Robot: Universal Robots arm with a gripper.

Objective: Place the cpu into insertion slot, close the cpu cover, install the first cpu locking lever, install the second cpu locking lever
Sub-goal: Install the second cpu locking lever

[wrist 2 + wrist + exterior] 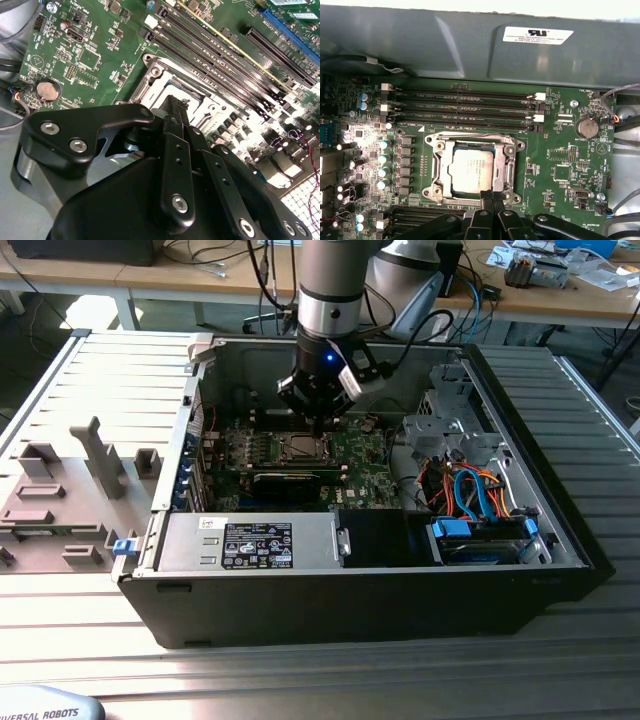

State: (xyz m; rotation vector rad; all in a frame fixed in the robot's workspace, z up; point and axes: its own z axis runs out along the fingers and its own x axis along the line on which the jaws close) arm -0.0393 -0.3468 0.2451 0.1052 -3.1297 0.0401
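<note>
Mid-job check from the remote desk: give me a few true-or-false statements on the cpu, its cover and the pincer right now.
1. The cpu lies inside the socket. True.
2. The cpu cover stands raised upright on its hinge. False: it lies flat, framing the chip.
3. The pincer hangs over the socket's edge. True.
4. The pincer carries the cpu. False: the chip sits in the socket, apart from the fingertips.
5. In the exterior view the pincer is outside the computer case. False: it reaches down inside, above the motherboard.
</note>
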